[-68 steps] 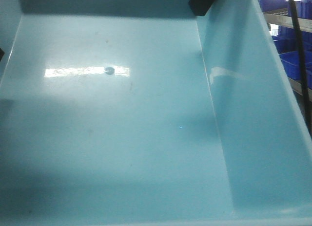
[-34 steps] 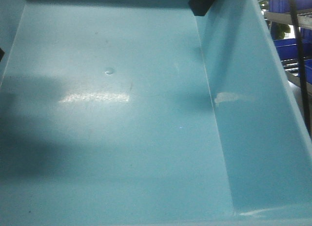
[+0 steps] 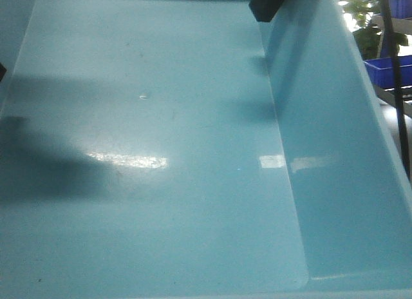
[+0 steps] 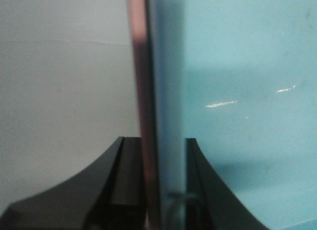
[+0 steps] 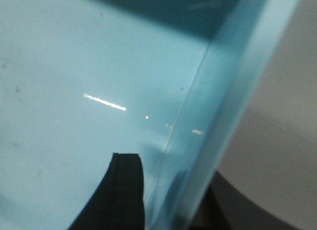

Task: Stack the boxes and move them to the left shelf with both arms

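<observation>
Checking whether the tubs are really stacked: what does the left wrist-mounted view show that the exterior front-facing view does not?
Only the left wrist-mounted view shows the wall of the salmon pink plastic tub lying against the outside of the light teal-blue plastic tub, both walls clamped between the black fingers of the left end effector. Only the exterior front-facing view shows dark royal-blue crates, a thin black cable and green foliage at the right. Both show the teal tub's glossy inside.
</observation>
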Action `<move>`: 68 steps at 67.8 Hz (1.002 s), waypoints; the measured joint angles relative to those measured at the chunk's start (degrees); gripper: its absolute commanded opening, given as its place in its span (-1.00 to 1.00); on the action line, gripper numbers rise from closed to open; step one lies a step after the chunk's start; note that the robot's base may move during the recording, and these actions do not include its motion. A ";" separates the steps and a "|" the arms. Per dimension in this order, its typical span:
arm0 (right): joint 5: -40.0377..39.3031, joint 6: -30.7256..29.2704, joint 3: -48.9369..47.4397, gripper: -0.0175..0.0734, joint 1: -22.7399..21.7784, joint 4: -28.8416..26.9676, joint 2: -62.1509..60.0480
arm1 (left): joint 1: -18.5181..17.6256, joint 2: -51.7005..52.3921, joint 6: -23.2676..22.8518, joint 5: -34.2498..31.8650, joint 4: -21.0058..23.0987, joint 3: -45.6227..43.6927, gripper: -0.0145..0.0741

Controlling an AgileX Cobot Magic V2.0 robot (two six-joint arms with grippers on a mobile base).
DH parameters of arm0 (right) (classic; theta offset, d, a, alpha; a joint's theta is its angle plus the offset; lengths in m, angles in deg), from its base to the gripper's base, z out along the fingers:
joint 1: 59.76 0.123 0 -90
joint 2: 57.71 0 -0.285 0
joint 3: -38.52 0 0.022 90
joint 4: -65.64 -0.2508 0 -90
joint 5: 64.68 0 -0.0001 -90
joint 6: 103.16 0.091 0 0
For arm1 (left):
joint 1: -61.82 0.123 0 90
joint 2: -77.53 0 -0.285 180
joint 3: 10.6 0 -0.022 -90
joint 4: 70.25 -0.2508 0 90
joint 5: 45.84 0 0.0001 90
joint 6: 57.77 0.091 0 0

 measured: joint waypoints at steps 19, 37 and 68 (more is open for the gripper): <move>0.00 0.00 0.00 -0.49 0.00 0.08 0.00 | 0.00 -0.10 0.00 -0.04 -0.04 0.00 -0.68; 0.00 0.00 0.00 -0.49 0.00 0.08 0.00 | 0.00 -0.10 0.00 -0.04 -0.04 0.00 -0.68; 0.00 0.00 0.00 -0.49 0.00 0.08 0.00 | 0.00 -0.10 0.00 -0.04 -0.04 0.00 -0.68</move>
